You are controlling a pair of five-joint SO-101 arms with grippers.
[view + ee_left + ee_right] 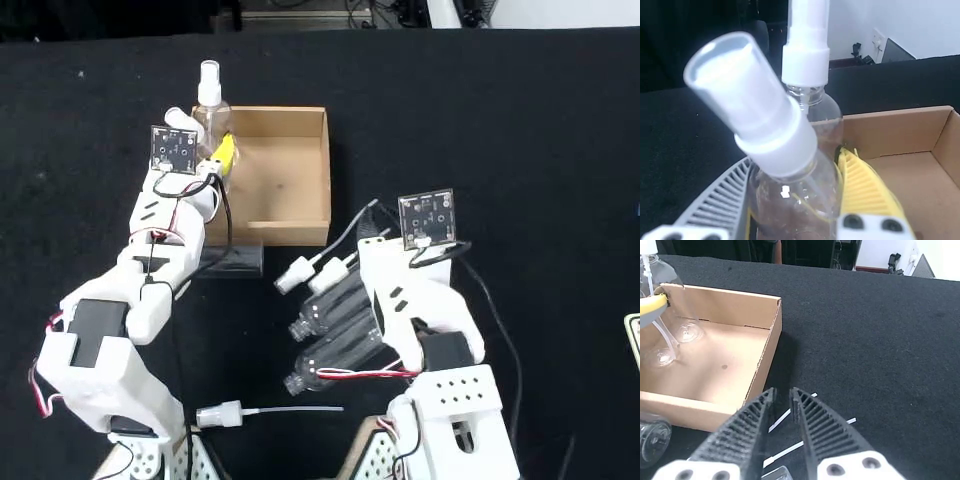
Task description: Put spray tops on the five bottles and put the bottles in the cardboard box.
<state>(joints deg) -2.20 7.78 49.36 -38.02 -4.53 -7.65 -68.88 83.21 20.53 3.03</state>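
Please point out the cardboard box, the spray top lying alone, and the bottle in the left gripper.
cardboard box [285, 185], high view, bare floor.
spray top [220, 413], high view, white head.
bottle [795, 205], left wrist view, clear body.

Black table [520, 120], white wall [890, 20] (socket [879, 38], perhaps).

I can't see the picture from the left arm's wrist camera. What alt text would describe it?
A clear bottle with a tilted white cap sits close up between the left arm's grey and yellow jaws. Just behind it stands a second bottle with a white spray top, at the corner of a cardboard box on a black table.
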